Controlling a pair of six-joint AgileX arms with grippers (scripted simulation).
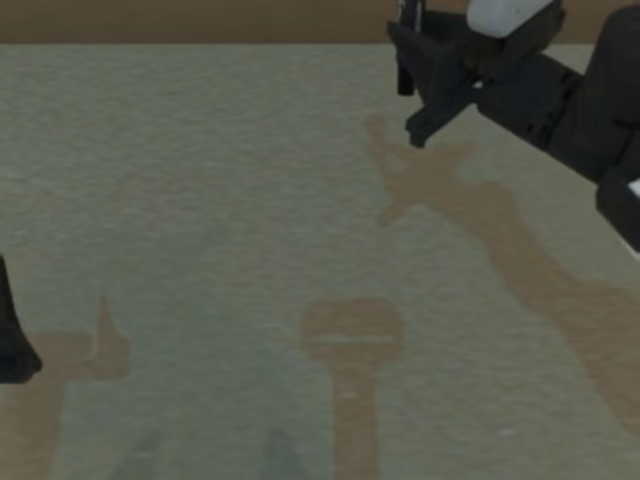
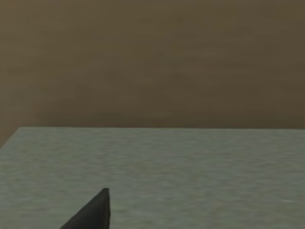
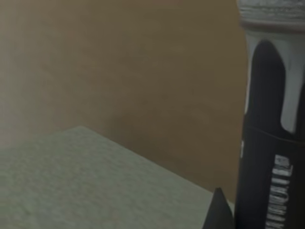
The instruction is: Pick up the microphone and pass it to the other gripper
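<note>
Table [image 1: 200, 200]: grey-green mottled top, brownish shadows cast across it; wall [image 2: 152, 62]: plain brown, behind the far edge.

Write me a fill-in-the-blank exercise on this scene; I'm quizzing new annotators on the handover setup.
1. The microphone shows up close in the ___ wrist view.
2. Its handle is ___, under a silver-grey mesh head.
3. The left arm sits parked at the top view's ___ edge.
4. The right gripper hangs above the table and casts a brown ___ on it.

Missing words: right; black; left; shadow
</note>
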